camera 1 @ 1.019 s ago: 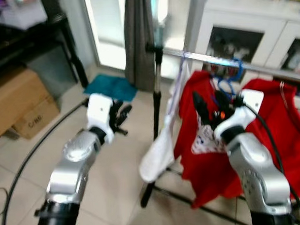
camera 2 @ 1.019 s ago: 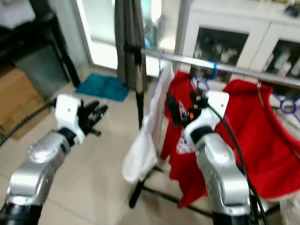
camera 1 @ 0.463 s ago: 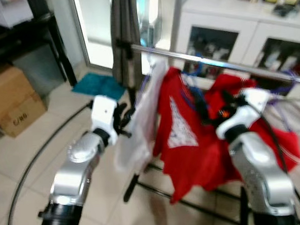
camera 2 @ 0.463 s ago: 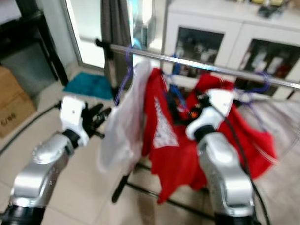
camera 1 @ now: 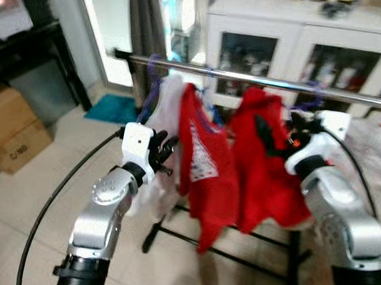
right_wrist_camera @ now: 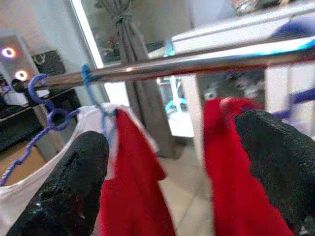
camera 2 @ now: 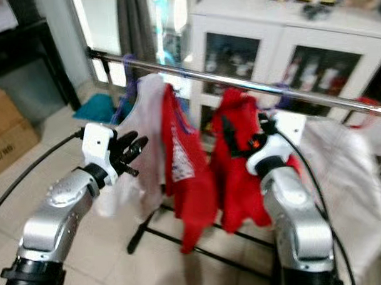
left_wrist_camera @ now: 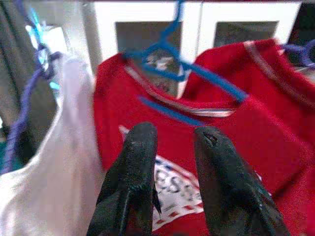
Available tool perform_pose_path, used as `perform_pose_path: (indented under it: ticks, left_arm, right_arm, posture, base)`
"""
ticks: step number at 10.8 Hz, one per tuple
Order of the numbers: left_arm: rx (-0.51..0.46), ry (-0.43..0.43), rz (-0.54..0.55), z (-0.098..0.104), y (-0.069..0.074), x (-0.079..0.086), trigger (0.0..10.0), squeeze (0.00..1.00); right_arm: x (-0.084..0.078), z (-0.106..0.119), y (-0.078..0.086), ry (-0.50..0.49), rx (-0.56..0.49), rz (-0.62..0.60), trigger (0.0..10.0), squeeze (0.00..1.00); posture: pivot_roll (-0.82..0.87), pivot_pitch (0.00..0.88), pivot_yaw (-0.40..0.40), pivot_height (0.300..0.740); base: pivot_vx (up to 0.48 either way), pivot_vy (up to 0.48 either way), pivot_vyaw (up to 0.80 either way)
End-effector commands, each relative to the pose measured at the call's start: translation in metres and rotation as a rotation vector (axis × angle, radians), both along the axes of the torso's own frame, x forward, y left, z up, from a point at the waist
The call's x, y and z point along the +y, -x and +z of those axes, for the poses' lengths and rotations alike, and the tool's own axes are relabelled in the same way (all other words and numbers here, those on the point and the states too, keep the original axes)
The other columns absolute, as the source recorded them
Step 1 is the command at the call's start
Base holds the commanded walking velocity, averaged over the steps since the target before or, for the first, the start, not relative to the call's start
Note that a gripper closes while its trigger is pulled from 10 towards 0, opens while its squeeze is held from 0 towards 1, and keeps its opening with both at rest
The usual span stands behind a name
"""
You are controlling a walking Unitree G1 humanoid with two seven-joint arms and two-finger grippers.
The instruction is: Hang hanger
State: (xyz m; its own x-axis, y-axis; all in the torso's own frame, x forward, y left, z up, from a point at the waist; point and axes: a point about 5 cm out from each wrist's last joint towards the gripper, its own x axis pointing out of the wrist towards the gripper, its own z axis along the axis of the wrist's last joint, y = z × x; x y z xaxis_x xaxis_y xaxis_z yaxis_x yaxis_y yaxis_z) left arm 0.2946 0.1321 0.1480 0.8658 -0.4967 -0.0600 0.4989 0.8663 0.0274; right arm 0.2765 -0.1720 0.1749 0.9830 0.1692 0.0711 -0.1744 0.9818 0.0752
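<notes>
Shift: garments on the rail [camera 1: 251,78] sit nearer both arms than a second ago.
Left gripper [left_wrist_camera: 172,162]: jaws slightly parted, empty, facing the red shirt [left_wrist_camera: 236,147].
Right gripper [right_wrist_camera: 177,182]: jaws wide apart, empty, below the rail.
Hanger: blue hanger [left_wrist_camera: 182,64] hooked on the rail, carrying the red shirt.

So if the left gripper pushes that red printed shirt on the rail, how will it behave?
The red shirt probably gives way limply; it hangs in loose folds. Its blue hanger may swing or slide along the rail, since it merely hooks over it.
</notes>
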Motion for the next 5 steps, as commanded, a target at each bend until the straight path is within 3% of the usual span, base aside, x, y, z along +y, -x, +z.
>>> perform_pose_path:
  ticks: [1,5]
  left_arm:
    - [-0.013,0.003,-0.011,0.006,-0.001,0.009,10.0,0.00]
    - [-0.009,0.049,-0.278,0.023,0.008,0.004,10.0,0.00]
  right_arm:
    - [-0.001,0.003,-0.002,0.018,0.001,0.005,10.0,1.00]
    - [-0.027,0.002,-0.012,0.109,0.071,-0.069,10.0,1.00]
  posture:
    - [-0.04,0.000,0.012,0.740]
    - [-0.04,0.000,0.013,0.740]
  base:
    - [0.000,0.000,0.00]
    - [0.000,0.000,0.00]
